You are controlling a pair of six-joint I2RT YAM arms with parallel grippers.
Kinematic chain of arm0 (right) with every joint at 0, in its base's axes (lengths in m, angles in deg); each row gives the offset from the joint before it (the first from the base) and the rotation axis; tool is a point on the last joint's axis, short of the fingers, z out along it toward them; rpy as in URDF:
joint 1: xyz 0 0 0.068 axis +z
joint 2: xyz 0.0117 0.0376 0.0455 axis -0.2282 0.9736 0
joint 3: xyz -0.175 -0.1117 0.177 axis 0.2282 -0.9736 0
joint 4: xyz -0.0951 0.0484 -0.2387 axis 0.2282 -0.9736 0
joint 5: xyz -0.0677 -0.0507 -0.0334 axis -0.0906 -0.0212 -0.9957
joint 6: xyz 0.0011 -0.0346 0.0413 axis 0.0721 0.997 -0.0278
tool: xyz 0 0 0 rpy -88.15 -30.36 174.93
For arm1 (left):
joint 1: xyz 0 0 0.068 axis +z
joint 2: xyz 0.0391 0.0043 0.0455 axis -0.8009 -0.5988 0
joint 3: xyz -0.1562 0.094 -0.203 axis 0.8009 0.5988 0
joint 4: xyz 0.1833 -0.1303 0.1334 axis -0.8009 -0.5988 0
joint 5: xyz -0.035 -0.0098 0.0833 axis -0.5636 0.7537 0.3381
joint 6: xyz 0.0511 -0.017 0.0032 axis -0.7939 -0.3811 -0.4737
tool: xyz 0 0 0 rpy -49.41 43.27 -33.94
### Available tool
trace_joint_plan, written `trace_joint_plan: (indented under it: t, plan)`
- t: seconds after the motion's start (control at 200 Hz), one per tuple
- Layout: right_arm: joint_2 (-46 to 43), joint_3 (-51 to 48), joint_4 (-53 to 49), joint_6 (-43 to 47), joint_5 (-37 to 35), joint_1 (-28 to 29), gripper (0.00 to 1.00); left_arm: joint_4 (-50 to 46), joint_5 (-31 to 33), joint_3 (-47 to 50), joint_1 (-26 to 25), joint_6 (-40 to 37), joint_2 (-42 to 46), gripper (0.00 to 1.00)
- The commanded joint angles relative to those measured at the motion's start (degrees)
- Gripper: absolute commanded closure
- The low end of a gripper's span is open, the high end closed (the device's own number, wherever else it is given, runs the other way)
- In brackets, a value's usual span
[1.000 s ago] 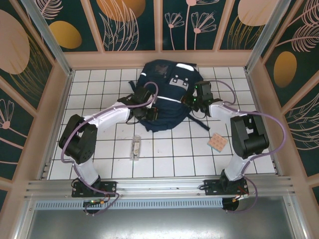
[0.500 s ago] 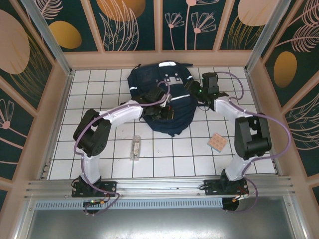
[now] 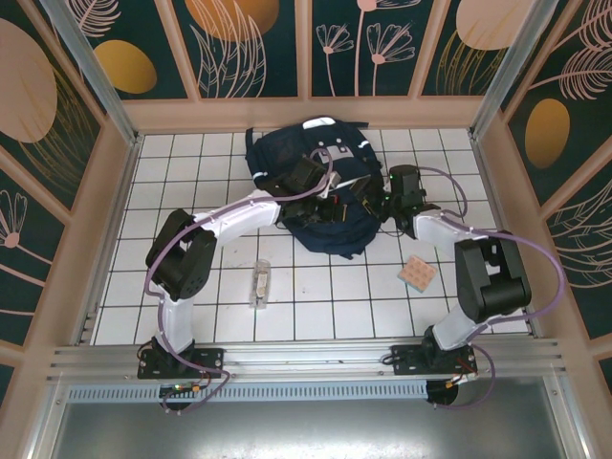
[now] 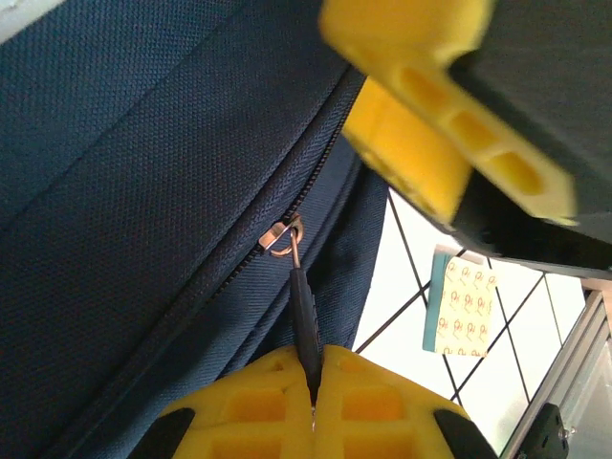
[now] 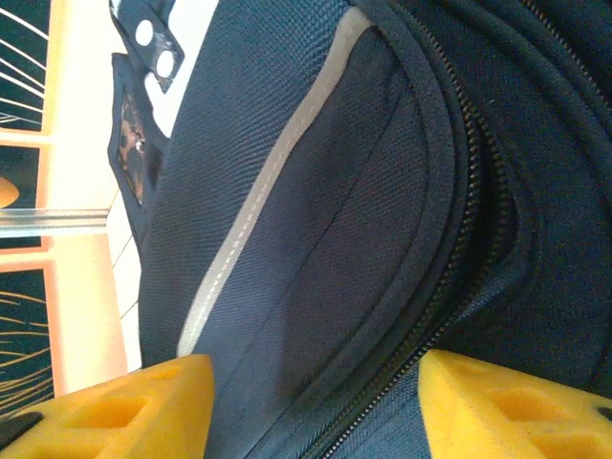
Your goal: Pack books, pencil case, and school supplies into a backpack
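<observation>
The navy backpack [image 3: 311, 163] lies at the back middle of the table. My left gripper [image 3: 330, 206] is on its near side, shut on the dark zipper pull [image 4: 304, 311], which hangs from a metal ring on the slider [image 4: 282, 236]. The zipper [image 4: 191, 306] looks closed there. My right gripper [image 3: 376, 203] is at the backpack's right side, open, with its yellow fingers [image 5: 124, 406] straddling fabric beside a zipper [image 5: 459, 287] and a reflective stripe [image 5: 258, 201]. The pinkish dotted pad [image 3: 417, 274] and the clear oblong box [image 3: 260, 284] lie on the tiles. These are the notebook and pencil case.
The right gripper's yellow fingers [image 4: 430, 143] hang close above the left gripper [image 4: 314, 382]. The pad [image 4: 461, 313] lies just past the backpack's edge. Pink side walls [image 3: 115, 191] fence the tiled table, and a metal rail [image 3: 306, 359] runs along its near edge.
My right gripper has opened and let go of the backpack, then dropped toward its near right side. My left gripper, still shut on the zipper pull, moved right. The backpack turned and shifted.
</observation>
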Motion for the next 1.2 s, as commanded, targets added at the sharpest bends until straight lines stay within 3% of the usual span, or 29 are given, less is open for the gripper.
trace_joint_plan:
  t: [0.0, 0.07, 0.135, 0.305, 0.475, 0.655, 0.826, 0.996, 1.196]
  plan:
    - [3.47, -0.17, 9.11, -4.21, 2.35, 1.37, 0.5, 3.57, -3.33, 0.57, -1.42, 0.13, 0.59, 1.0]
    - [4.98, 0.68, 9.01, -3.86, 1.16, 1.45, 0.81, 2.88, -1.86, 2.27, -1.42, -0.36, 1.67, 1.0]
    - [5.18, 0.23, 9.81, -3.81, 0.1, 1.39, 1.0, 0.79, 1.37, 3.86, -1.41, -1.45, 2.88, 1.0]
    - [3.14, -0.51, 9.35, -2.56, -1.8, 1.32, 1.0, -3.14, 10.62, 10.23, 0.7, -2.8, 6.4, 1.0]
    - [1.58, 0.07, 7.59, -0.76, -2.3, 1.28, 1.0, -2.34, 17.76, 18.46, 6.04, -2.96, 12.36, 1.0]
    - [1.56, 0.81, 6.6, 1.32, -1.77, 1.55, 1.0, -4.9, 24.27, 19.77, 10.05, -6.89, 14.8, 1.0]
    - [1.75, 2.64, 3.0, 6.57, -2.87, 1.87, 1.0, -7.13, 24.27, 19.53, 14.52, -10.63, 17.28, 1.0]
    - [2.43, 3.91, 1.95, 8.1, -5.37, 1.86, 1.0, -8.48, 16.8, 19.68, 14.93, -14.66, 18.61, 1.0]
    - [3.79, 6.43, 1.86, 8.21, -3.91, 2.1, 1.0, -9.24, 18.69, 21.51, 14.93, -14.7, 18.88, 1.0]
